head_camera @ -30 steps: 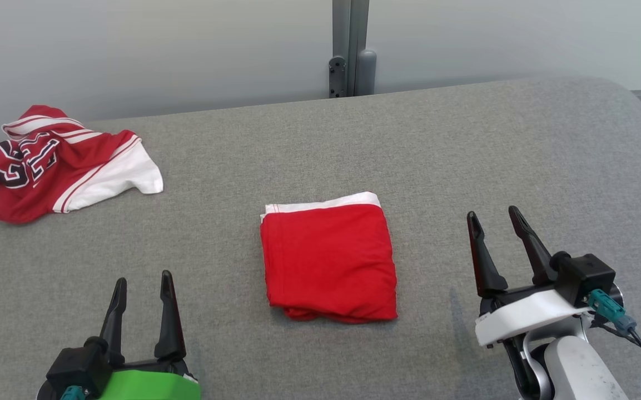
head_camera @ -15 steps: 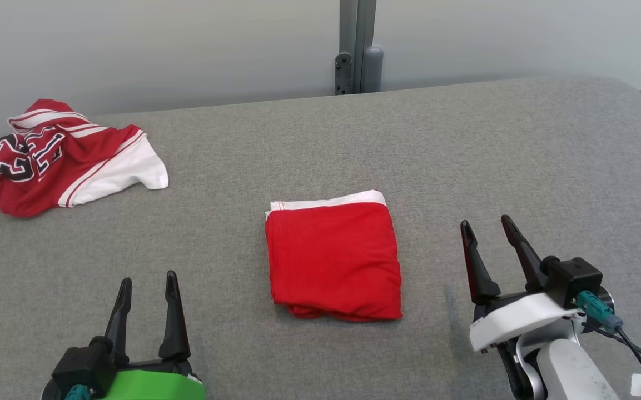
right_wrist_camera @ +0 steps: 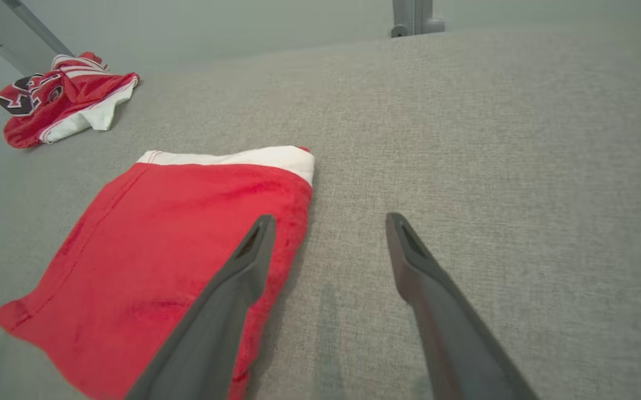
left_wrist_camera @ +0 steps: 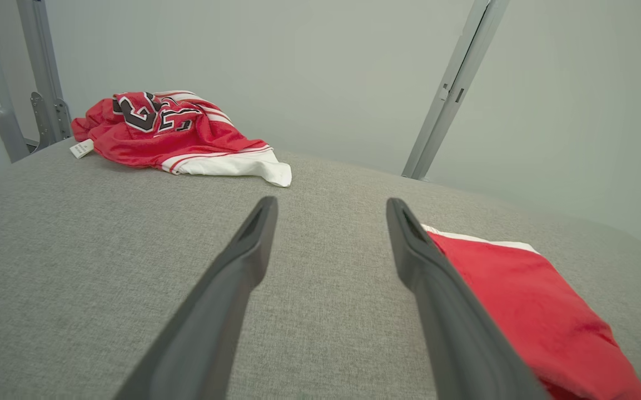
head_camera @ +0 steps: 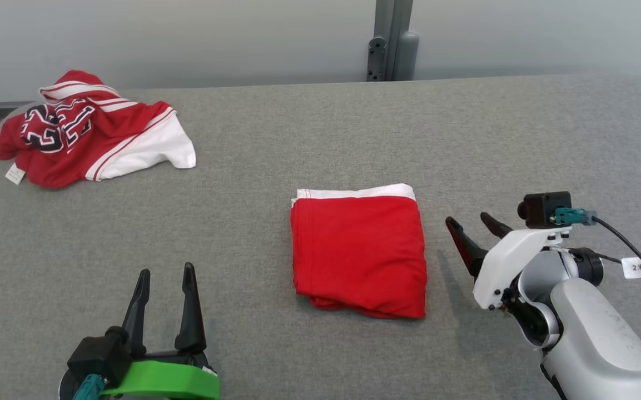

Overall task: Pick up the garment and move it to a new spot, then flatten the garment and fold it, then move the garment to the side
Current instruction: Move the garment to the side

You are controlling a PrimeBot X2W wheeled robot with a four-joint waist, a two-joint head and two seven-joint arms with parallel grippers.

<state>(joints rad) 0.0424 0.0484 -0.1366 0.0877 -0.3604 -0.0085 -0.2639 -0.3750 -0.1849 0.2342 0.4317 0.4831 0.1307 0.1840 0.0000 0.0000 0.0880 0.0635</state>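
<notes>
The right gripper [head_camera: 469,222] hangs wide open and empty at the right of the frame, just beside the folded red garment [head_camera: 359,253] at centre. The left gripper [head_camera: 165,270], lower left, is likewise open and empty. Folding looks done. The next move calls for gripping its edge and shifting it aside.

Head looks down; low wrists share garment [head_camera: 359,255].

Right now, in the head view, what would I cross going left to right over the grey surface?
crumpled red-and-white jersey → left gripper → folded red garment → right gripper
</notes>
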